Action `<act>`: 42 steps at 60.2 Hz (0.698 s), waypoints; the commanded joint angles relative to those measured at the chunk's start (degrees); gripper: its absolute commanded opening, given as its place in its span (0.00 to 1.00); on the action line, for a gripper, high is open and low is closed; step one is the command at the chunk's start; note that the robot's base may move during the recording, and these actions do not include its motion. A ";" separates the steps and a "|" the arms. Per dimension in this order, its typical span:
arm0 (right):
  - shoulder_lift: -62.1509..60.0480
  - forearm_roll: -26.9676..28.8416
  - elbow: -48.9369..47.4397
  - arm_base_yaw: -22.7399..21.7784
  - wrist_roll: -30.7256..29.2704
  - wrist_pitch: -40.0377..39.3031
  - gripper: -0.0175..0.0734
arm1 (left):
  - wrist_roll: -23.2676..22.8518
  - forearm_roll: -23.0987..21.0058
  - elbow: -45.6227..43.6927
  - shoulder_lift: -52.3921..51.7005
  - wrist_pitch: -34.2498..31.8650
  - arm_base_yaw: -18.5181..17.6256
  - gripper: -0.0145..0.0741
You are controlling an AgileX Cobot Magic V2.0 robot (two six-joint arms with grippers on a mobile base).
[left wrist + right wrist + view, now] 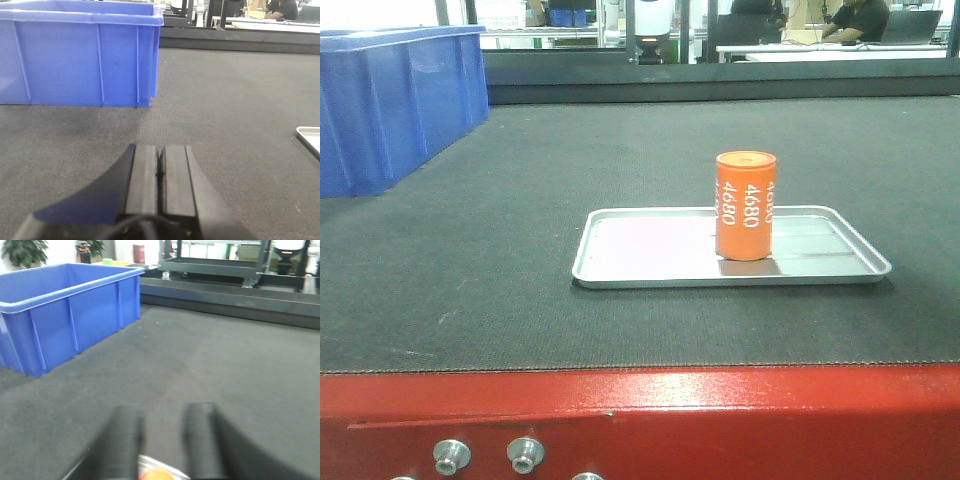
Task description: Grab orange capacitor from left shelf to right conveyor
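On my front view, a blue plastic bin [395,100] sits at the far left edge of the right conveyor [500,280], its dark textured belt running wide across the picture. Along the belt's near edge I see the red front frame [720,420] with metal bolts [451,456] near its left end. Right of centre, a shallow silver tray [650,252] lies flat on the belt, and the orange capacitor [745,205] stands upright on the tray's right half, white "4680" running down its side, flat top level. Neither arm shows in this view.

From the left wrist camera, my left tool [160,175] is clenched: the two grey fingers [144,175] press together with only a thin seam between them, holding nothing, low over the belt. The bin is ahead of it on the left, and a corner of the tray peeks in at the right edge.

From the right wrist camera, my right tool [162,440] is released, its two blurred fingers [202,435] apart with belt visible between them. A sliver of orange and silver sits at the bottom edge, below the gap, untouched. The bin lies to the left.
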 commanded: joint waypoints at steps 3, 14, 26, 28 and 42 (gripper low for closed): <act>-7.76 -0.10 -1.38 0.02 0.20 5.49 0.24 | -0.10 -0.13 -0.22 -0.68 -5.19 0.05 0.02; -15.36 -0.10 -1.38 0.02 0.20 15.03 0.25 | -0.10 -0.13 -0.22 -0.68 -5.19 0.05 0.02; -17.92 -0.10 -1.38 0.02 0.20 16.12 0.25 | -0.10 -0.13 -0.22 -0.68 -5.19 0.05 0.02; -17.92 -0.10 -1.38 0.02 0.20 16.12 0.25 | -0.10 -0.13 -0.22 -0.68 -5.19 0.05 0.02; -17.92 -0.10 -1.38 0.02 0.20 16.12 0.25 | -0.10 -0.13 -0.22 -0.68 -5.19 0.05 0.02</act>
